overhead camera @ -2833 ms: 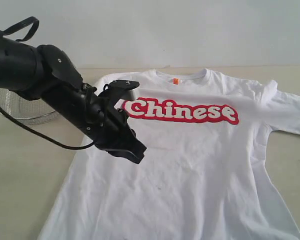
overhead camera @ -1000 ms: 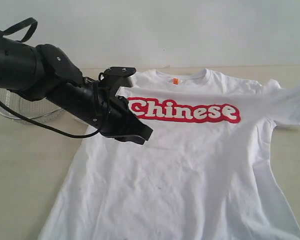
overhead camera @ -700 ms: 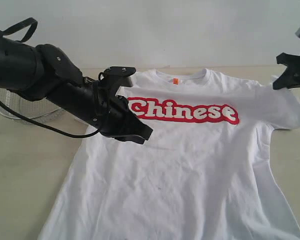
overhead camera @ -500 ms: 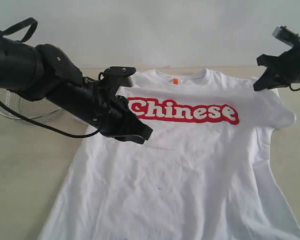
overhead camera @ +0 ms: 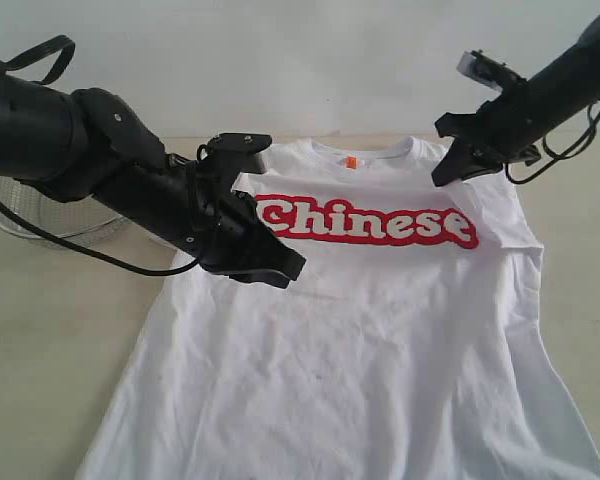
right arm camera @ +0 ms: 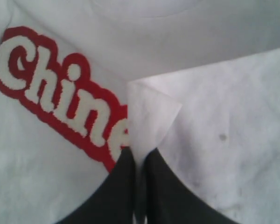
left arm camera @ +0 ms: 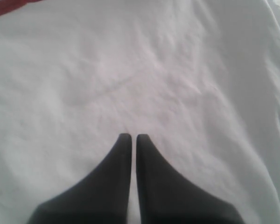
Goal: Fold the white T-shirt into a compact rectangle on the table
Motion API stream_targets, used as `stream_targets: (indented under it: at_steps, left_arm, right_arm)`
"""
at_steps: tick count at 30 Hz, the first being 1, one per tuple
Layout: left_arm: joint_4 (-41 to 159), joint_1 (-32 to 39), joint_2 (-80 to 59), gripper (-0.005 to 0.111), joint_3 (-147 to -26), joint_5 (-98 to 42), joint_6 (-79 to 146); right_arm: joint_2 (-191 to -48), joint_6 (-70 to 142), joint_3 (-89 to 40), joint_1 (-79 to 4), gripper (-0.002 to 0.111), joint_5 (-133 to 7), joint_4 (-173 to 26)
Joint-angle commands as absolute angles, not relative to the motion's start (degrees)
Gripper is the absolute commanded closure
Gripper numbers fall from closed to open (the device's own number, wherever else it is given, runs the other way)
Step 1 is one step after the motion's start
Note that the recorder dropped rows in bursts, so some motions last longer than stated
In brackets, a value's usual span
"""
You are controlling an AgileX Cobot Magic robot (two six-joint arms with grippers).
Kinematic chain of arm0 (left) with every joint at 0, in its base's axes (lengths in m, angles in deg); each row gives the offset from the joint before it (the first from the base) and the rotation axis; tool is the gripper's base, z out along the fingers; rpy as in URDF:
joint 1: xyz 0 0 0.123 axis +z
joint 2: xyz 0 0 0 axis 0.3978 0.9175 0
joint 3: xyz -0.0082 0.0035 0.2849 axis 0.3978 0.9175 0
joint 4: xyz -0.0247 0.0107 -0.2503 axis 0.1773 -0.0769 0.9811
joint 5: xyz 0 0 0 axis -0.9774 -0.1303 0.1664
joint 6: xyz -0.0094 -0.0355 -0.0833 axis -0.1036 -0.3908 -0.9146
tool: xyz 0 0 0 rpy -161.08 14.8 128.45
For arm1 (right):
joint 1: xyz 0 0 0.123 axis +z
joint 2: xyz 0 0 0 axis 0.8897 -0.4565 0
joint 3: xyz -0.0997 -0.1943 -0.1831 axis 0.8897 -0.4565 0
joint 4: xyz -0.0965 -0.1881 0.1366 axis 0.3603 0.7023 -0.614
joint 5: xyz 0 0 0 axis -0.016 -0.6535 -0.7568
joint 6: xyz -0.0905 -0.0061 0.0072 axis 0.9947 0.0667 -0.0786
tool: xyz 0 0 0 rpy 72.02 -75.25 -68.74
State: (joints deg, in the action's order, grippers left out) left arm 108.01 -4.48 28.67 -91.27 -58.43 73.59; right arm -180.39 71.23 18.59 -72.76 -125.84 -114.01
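The shirt (overhead camera: pixel 380 330) lies face up on the table (overhead camera: pixel 40 340), collar away from me and hem running off the near edge of the exterior view. Its body is spread fairly flat, with shallow wrinkles. The red lettering (overhead camera: pixel 365 222) reads straight across the chest and the orange tag (overhead camera: pixel 351 161) sits inside the neckline. On the right side I see no sleeve spread out. That edge runs nearly straight down from the shoulder, and the cloth there is gathered up toward my right gripper (overhead camera: pixel 442 178), which sits over the right shoulder just beside the end of the lettering. From the right wrist view its jaws are clamped together on a flap (right arm camera: pixel 151 109) of white cloth, with a folded corner poking up between them. The flap hides the last letters in that view, though the exterior view shows the whole word. My left gripper (overhead camera: pixel 288 272) sits over the chest just below the first letter, its arm crossing the left shoulder and hiding that sleeve. Its jaws are pressed together with nothing between them, and I cannot tell whether the tips touch the cloth. A wire basket (overhead camera: pixel 20 215) stands on the table at the far left, partly behind the left arm and apart from the shirt.
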Motion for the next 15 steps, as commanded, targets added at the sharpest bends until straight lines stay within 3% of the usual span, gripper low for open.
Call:
stream_targets:
  at_steps: [1, 15]
  left_arm:
    - [108.47, -4.47, 27.95, 0.102, -91.03, -58.54, 73.19]
    - [108.47, -4.47, 27.95, 0.102, -91.03, -60.25, 73.19]
  right_arm:
    - [-179.45, 71.73, 18.68, -70.2, 0.108, -124.3, -112.81]
    - [-179.59, 61.98, 18.68, -69.72, 0.108, -114.41, -98.96]
